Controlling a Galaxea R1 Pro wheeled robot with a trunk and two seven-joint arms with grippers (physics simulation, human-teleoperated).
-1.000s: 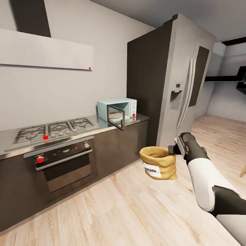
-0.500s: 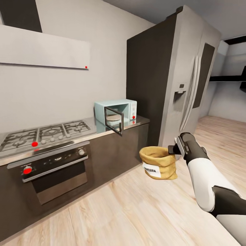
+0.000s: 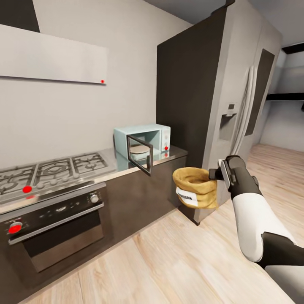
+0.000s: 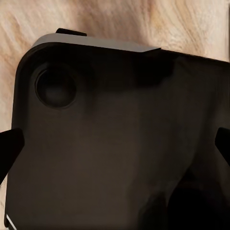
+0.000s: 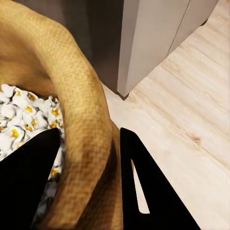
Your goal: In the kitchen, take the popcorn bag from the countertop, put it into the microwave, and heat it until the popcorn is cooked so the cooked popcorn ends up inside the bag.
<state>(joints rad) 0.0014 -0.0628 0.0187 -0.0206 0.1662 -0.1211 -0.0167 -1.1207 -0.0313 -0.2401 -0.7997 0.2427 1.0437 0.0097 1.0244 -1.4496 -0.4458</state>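
The popcorn bag (image 3: pixel 195 188), a tan wrinkled sack with a white label, hangs in the air in front of the cabinet's end. My right gripper (image 3: pixel 213 174) is shut on its rolled rim. In the right wrist view the black fingers (image 5: pixel 148 191) pinch the rim of the bag (image 5: pixel 76 105), and white popped kernels (image 5: pixel 21 115) lie inside. The pale blue microwave (image 3: pixel 158 134) stands on the grey countertop (image 3: pixel 173 153) with its glass door (image 3: pixel 140 154) swung open towards me. My left gripper (image 4: pixel 115 148) is open over a dark part of my own body.
A steel gas hob (image 3: pixel 50 169) and a dark built-in oven (image 3: pixel 55 228) are left of the microwave. A tall grey fridge (image 3: pixel 228 105) stands right behind the bag. A range hood (image 3: pixel 50 57) hangs on the wall. Pale wood floor (image 3: pixel 169 261) lies below.
The whole view has shifted: counter and fridge are nearer and the hob has slid left. The bag, still gripped, sits slightly higher in the picture.
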